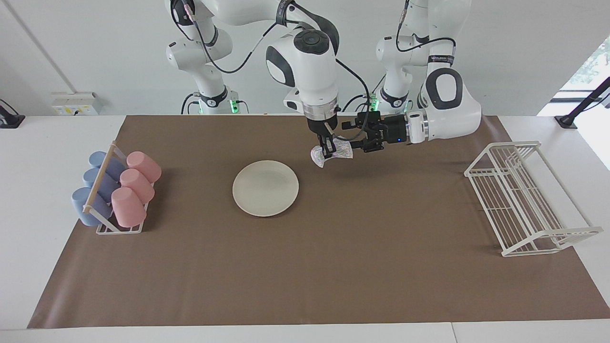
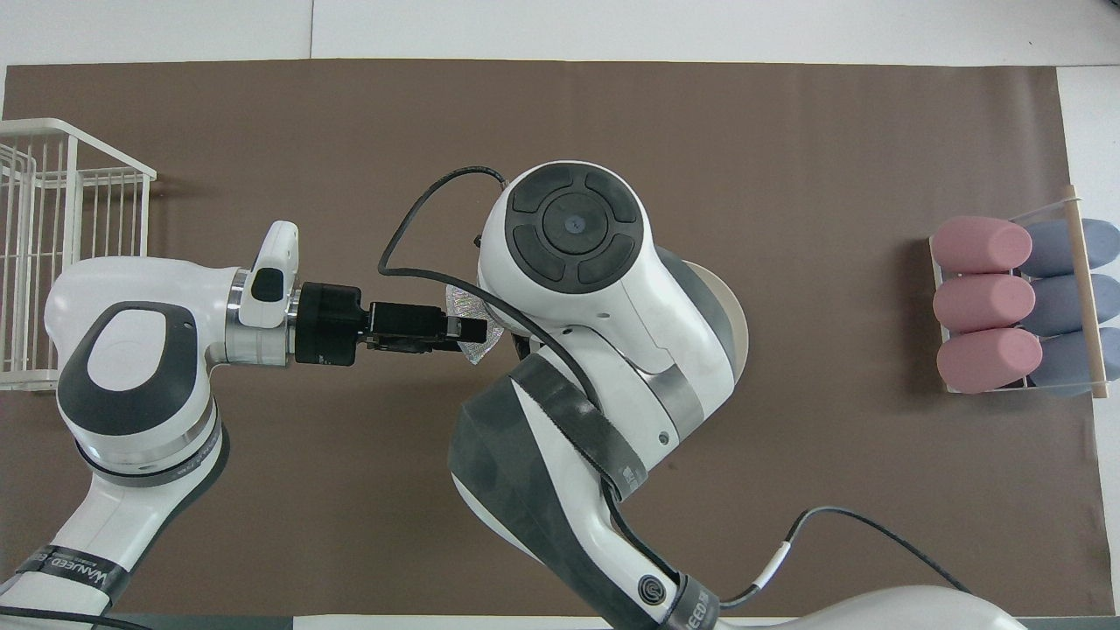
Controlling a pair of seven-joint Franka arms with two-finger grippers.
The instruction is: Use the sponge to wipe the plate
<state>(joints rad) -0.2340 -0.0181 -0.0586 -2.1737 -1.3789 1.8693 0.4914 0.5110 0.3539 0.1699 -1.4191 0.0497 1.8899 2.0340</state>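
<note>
The cream-white plate [image 1: 265, 188] lies flat on the brown mat; in the overhead view only its rim [image 2: 742, 337] shows past the right arm. My right gripper [image 1: 327, 152] points straight down, shut on the silvery sponge [image 1: 341, 151], and holds it in the air over the mat beside the plate, toward the left arm's end. My left gripper [image 1: 351, 137] reaches in level from the side. It is open, with its fingers on either side of the sponge's free edge [image 2: 470, 303]. The right arm hides its own gripper in the overhead view, where the left gripper [image 2: 472, 331] is seen.
A rack of pink and blue cups [image 1: 116, 190] lying on their sides stands at the right arm's end of the table. A white wire dish rack [image 1: 524, 200] stands at the left arm's end. The brown mat [image 1: 305, 276] covers most of the table.
</note>
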